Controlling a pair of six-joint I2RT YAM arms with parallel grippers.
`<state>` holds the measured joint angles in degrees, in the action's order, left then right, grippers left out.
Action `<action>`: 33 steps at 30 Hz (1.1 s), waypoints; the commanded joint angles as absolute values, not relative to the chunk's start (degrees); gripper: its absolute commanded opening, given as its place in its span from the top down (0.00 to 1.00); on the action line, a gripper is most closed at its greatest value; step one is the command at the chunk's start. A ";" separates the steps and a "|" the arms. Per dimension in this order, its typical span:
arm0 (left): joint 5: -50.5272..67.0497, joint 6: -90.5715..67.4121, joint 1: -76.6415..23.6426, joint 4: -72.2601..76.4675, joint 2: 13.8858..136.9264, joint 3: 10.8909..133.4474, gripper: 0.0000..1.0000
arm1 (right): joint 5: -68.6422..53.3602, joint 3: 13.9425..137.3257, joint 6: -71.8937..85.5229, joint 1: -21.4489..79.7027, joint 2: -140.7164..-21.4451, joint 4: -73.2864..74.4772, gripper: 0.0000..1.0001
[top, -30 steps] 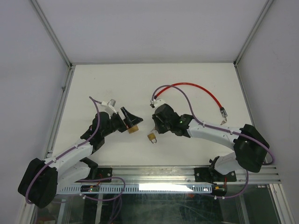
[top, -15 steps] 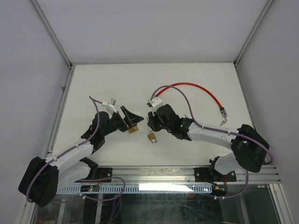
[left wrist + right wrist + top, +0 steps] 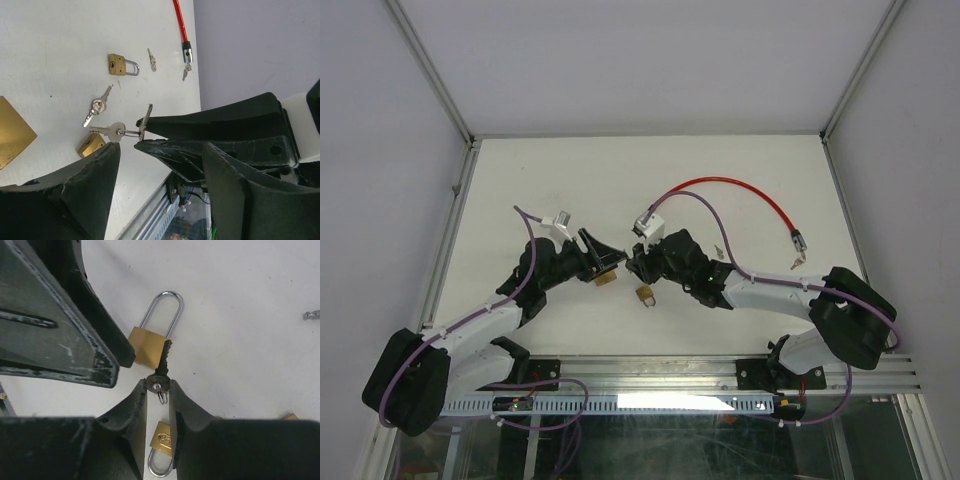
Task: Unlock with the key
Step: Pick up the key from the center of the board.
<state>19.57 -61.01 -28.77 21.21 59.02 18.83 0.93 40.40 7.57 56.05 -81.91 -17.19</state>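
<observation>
three brass padlocks are lying mid-counter (image 3: 550, 175), well away from its edges: a long-shackle padlock (image 3: 149, 347), a small padlock (image 3: 161, 440) and a third padlock (image 3: 122, 65). one red cable lock (image 3: 740, 186) is curving toward the right edge. the right fingers (image 3: 158, 385) are pinching one ringed key (image 3: 163, 356), its tip over the long-shackle padlock's body. the left fingers (image 3: 605, 250) are standing wide beside it, gripping nothing.

Big lock (image 3: 12, 132): cut by pic edge in L wrist view; from top, half under L claw (image 3: 607, 260); in R wrist view, body partly behind key (image 3: 163, 357) & that claw's finger (image 3: 92, 305). Small lock (image 3: 161, 440): tucked behind R claw (image 3: 158, 385) fingers, shackle just in view at bottom. Cable (image 3: 178, 20) runs off top. Gold bit (image 3: 288, 416) past R finger – can't ID. Metal bit (image 3: 312, 315) cut at edge. Key too small to see from top.
</observation>
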 commanded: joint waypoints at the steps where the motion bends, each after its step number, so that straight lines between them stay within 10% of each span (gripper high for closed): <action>1: 19.55 -60.64 -28.48 24.86 60.11 21.66 0.35 | 0.33 40.17 6.45 56.84 -79.75 -25.31 1.00; 24: 15.70 -56.57 -28.50 19.97 60.13 24.33 1.00 | -5.46 41.52 -0.51 58.01 -82.69 -29.16 1.00; 29: 15.43 -52.65 -28.53 19.88 58.97 25.11 1.00 | -5.34 42.56 0.55 57.81 -82.97 -29.25 1.00; 33: 13.81 -44.11 -28.48 19.88 56.29 26.37 1.00 | -12.07 42.82 4.60 54.81 -81.83 -29.41 0.81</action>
